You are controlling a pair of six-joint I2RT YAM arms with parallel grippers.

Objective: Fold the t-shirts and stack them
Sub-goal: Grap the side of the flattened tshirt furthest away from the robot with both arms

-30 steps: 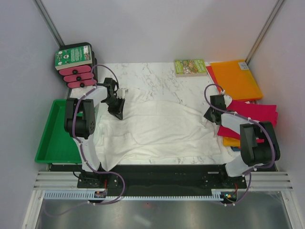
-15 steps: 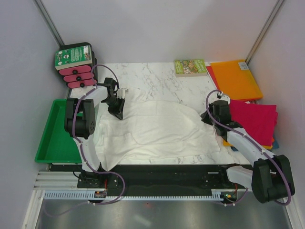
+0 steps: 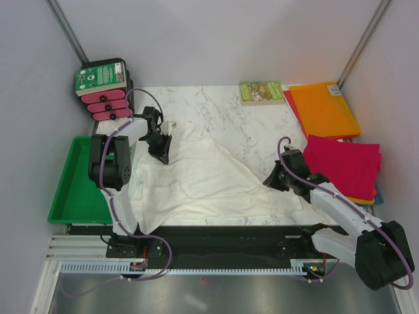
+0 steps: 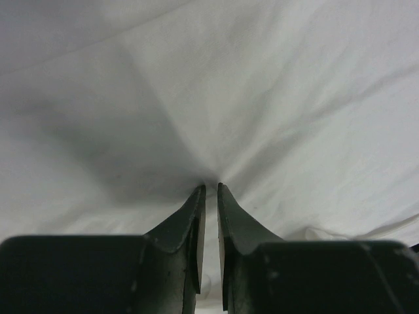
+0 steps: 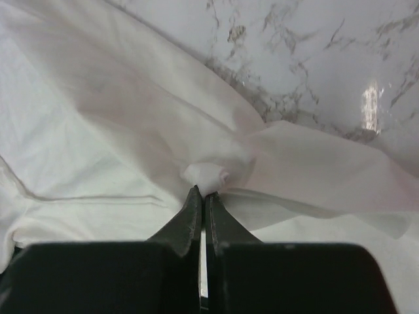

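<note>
The left gripper is pinched tight on the white shirt. The right gripper nips its bunched edge.

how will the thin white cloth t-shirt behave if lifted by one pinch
Probably floppy: the thin white cloth t-shirt puckers and creases around the right gripper. Likely light, since a small pinch gathers it. Its draped folds suggest that it would sag.

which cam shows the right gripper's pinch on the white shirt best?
Right wrist: the right gripper is shut on a small bunched nub of the white t-shirt, creases radiating from it. Top external only shows that gripper from above at the shirt's right edge, the pinch hidden. Left wrist shows just the left gripper pinching cloth elsewhere.
</note>
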